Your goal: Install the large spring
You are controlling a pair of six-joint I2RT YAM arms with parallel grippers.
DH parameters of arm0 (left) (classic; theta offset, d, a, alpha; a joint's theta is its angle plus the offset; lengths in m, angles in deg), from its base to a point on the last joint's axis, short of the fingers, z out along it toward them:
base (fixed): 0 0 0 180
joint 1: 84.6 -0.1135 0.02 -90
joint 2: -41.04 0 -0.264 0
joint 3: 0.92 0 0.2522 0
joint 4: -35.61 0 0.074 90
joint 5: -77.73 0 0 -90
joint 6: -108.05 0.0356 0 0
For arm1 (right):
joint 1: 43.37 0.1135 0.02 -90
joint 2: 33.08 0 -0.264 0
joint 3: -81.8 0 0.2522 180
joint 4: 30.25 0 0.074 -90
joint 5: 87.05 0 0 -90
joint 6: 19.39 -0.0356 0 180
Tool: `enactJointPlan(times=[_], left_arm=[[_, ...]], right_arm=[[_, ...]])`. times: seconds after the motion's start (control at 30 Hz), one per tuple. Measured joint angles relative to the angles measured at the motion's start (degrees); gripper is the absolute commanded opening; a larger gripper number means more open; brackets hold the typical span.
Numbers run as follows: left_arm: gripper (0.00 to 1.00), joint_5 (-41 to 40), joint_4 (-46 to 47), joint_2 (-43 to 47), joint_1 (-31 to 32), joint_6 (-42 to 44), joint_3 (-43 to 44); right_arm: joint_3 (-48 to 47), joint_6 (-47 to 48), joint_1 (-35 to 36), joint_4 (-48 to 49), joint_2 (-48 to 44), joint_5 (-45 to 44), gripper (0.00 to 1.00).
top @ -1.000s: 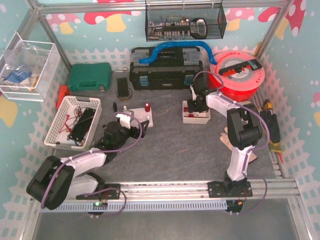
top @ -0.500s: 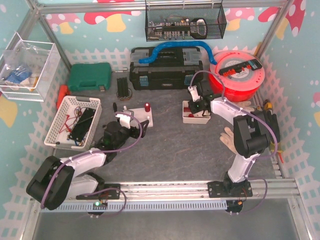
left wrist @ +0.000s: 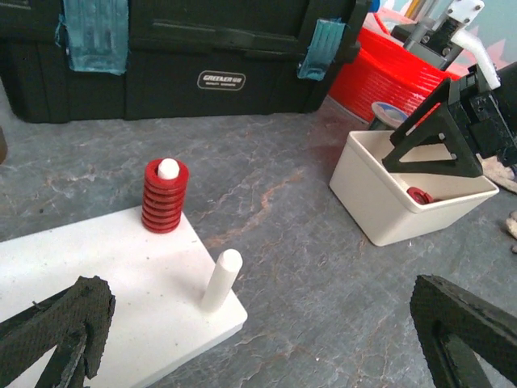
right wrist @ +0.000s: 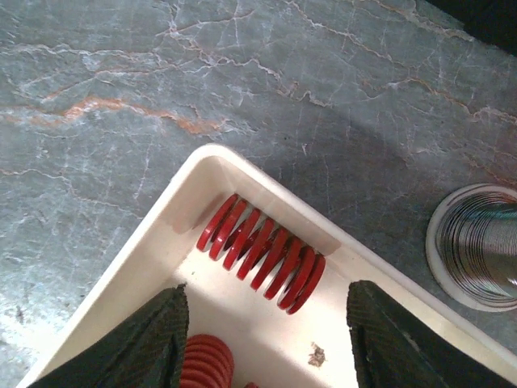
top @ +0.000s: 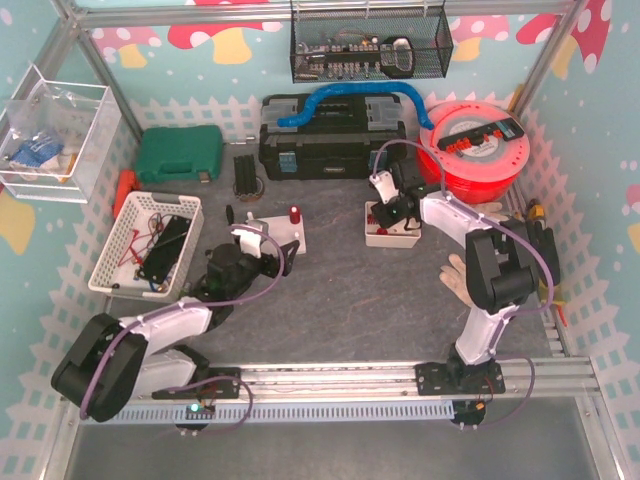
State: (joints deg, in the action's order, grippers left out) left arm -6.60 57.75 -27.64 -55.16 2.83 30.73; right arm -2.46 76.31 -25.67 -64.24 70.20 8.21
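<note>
Top external view lets us see the right arm's elbow swing outward over the last second while the right gripper (top: 393, 207) settles above the white tray (top: 392, 241). From the right wrist camera we find its jaws spread apart and empty, hanging over the large red spring (right wrist: 260, 252), which lies on its side in the tray's corner. We judge the pick is now lined up. The left gripper (left wrist: 258, 305), unmoved and also spread wide, faces the white base plate (left wrist: 121, 315), whose bare peg (left wrist: 222, 279) stands near a peg already carrying a red spring (left wrist: 165, 196).
</note>
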Motion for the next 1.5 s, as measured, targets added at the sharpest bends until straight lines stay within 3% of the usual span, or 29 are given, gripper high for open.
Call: enactJointPlan(times=[0.23,0.43,0.97,1.5], left_arm=[[0.99,-0.04,0.00,1.64,0.00,0.00,-0.31],[0.99,-0.04,0.02,1.79,0.02,0.00,-0.31],[0.99,-0.02,-0.02,2.21,0.02,-0.42,-0.61],[0.99,-0.35,0.02,4.02,0.02,-0.42,-1.16]], right_arm=[[-2.54,-4.63,0.04,-5.35,0.09,0.28,0.59],[0.09,-5.44,0.85,1.09,0.09,-0.68,0.54],[3.08,16.39,1.60,6.58,1.81,-0.63,0.49],[-2.40,20.83,0.98,7.34,8.66,0.00,0.47]])
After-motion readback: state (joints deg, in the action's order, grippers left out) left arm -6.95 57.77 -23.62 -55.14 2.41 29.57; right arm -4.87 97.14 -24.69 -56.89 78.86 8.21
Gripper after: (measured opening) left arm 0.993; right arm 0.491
